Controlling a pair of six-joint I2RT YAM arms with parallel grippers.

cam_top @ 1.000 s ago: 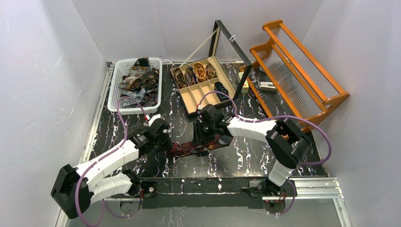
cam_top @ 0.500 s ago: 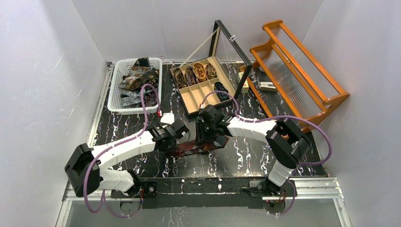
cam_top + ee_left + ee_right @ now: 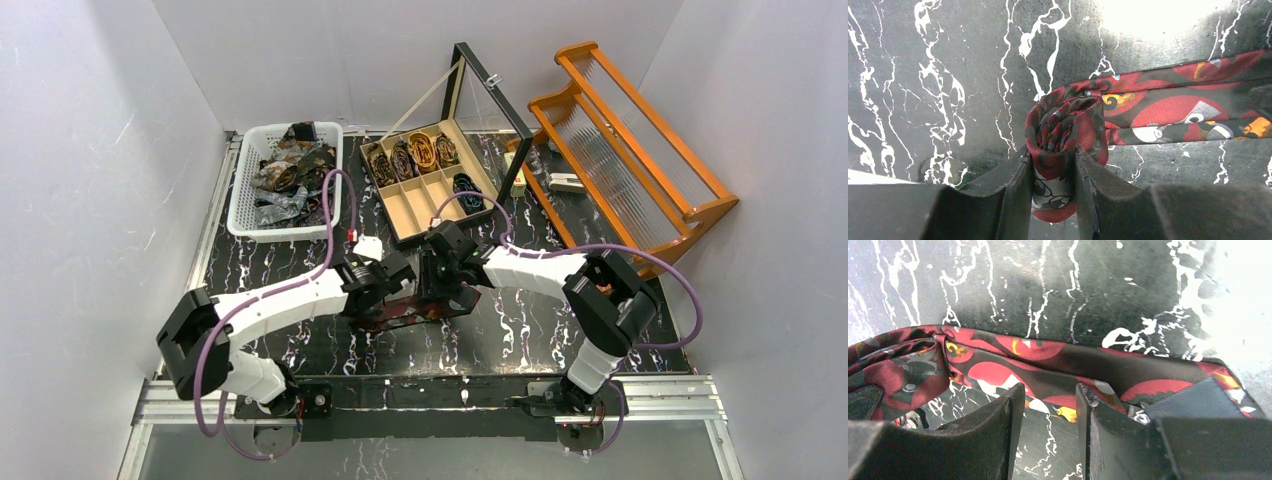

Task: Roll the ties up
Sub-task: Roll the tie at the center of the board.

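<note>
Red patterned tie lies flat across the black tabletop, one end wound into a tight coil. Tangled ties fill the basket; rolled ties sit in the box.

- Clock directions taken from the part-rolled tie at mid-table, top view; the left arm bars 8 o'clock and the right arm bars 3 o'clock
- 12 o'clock: wooden compartment box close by, its glass lid raised
- 10 o'clock: white basket; bare marble table between it and the left arm
- 2 o'clock: orange wooden rack
- 6 o'clock: open strip of table up to the mounting rail
</note>
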